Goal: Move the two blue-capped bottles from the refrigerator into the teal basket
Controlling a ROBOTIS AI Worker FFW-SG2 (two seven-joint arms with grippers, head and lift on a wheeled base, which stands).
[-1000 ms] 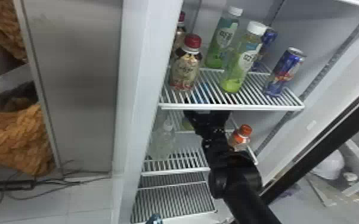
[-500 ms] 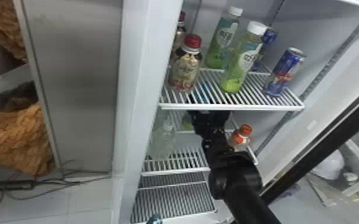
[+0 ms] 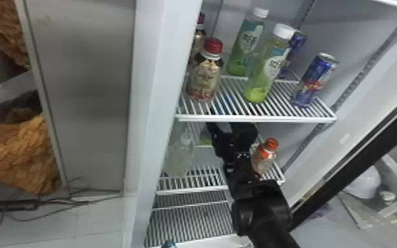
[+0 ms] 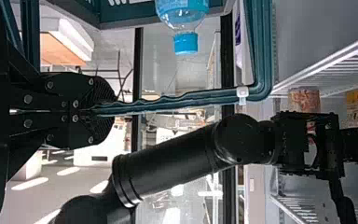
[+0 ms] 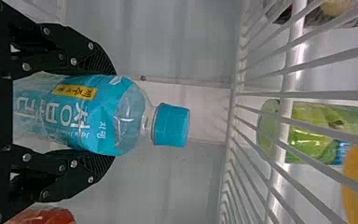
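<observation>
Under refrigerator shelf (image 3: 257, 118), second blue-capped bottle (image 5: 98, 114) is clamped by right gripper (image 5: 109, 114), fingers bottle-wide. Other bottle (image 4: 182, 16) lies in teal basket (image 4: 261, 51), pinched by left gripper (image 4: 106, 111). Level draw-out nearward needed next.

In the head view, at three o'clock just off centre, your black two-fingered right gripper (image 3: 232, 135) has its tips hidden beneath the white wire shelf (image 3: 257, 119). At four o'clock your arm covers part of the clear bottle with an orange cap (image 3: 271, 143). At twelve, the refrigerator's side cuts into a dark-red-capped bottle (image 3: 199, 31); at six, a small teal object (image 3: 168, 244) is cropped, too little to identify. In the left wrist view, the frame crops the teal plastic basket (image 4: 262, 46) and a clear blue-capped bottle (image 4: 182, 18).
</observation>
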